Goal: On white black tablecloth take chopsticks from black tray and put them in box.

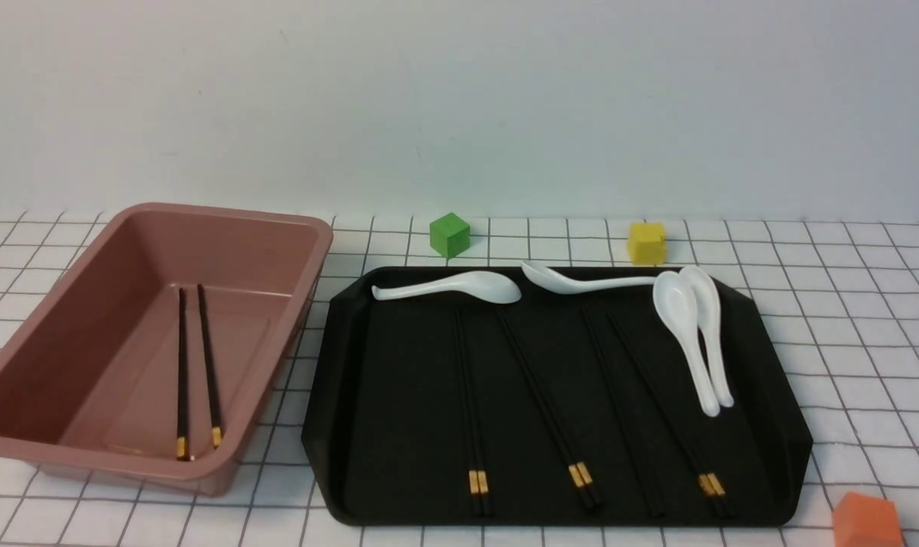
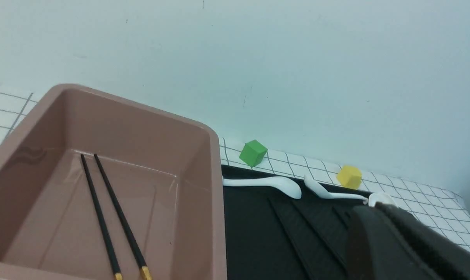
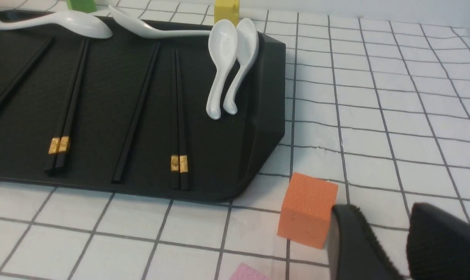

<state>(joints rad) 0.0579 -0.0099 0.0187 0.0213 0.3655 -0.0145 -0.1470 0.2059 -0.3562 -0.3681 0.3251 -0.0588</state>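
The black tray [image 1: 778,410] lies on the tablecloth [image 1: 869,357] at centre. Three pairs of black chopsticks with gold bands [image 1: 474,410] [image 1: 550,414] [image 1: 676,425] and one single stick [image 1: 622,410] lie on it; some show in the right wrist view [image 3: 179,116]. The pink box [image 1: 71,266] stands to the tray's left with one pair of chopsticks [image 1: 197,365] inside, also seen in the left wrist view [image 2: 110,217]. My left gripper [image 2: 374,208] hangs near the box's front left, fingers together and empty. My right gripper [image 3: 384,212] is open and empty over cloth beside an orange cube [image 3: 306,210].
Several white spoons [image 1: 687,334] lie along the tray's far and right side. A green cube [image 1: 449,234] and a yellow cube [image 1: 647,241] stand behind the tray. The orange cube [image 1: 868,520] sits off the tray's near right corner. A pink corner [image 3: 250,274] shows near it.
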